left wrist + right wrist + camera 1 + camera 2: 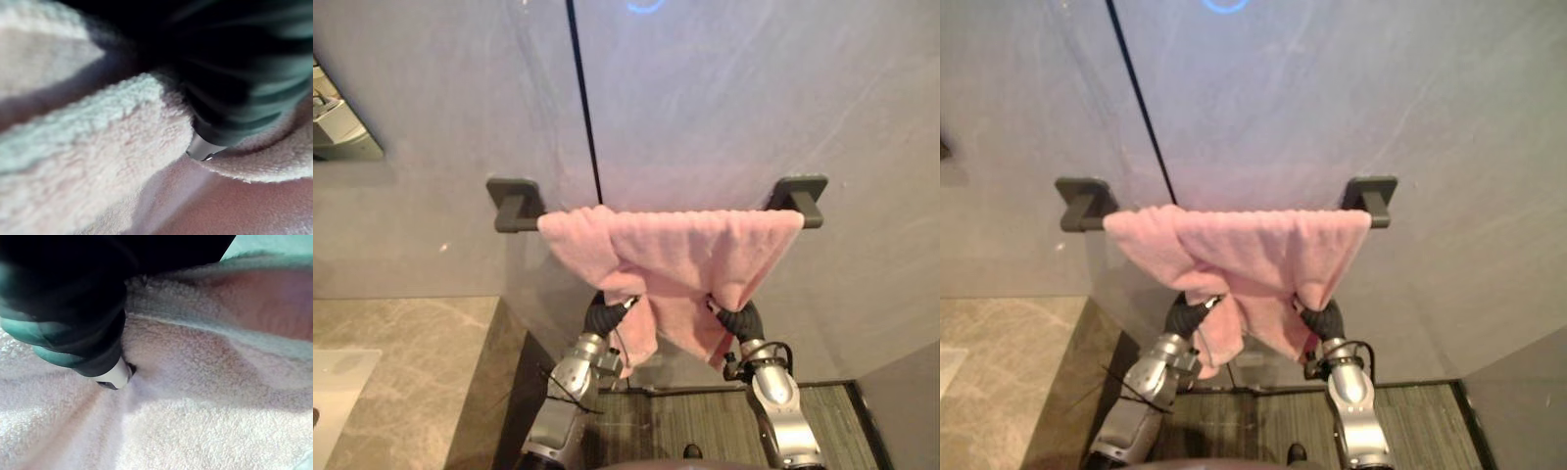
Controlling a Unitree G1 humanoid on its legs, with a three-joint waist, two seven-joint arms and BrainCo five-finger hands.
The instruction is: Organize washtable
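A pink towel [675,250] of thick looped terry hangs over a dark grey bar [516,206] with blocky square brackets. It covers the rail from just inside the left bracket to the right bracket. Its top edge is fairly straight, while the cloth below is gathered into soft folds and two drooping tails. The left hand [605,317] reaches up into the folds below the bar's left half and the right hand [741,321] below its right half. Their dark ribbed covers are clear of the cloth, and both hands are closed on the towel. The wall [724,98] is smooth grey stone (one thin dark seam runs down it). A beige marbled counter [401,362] lies lower left.
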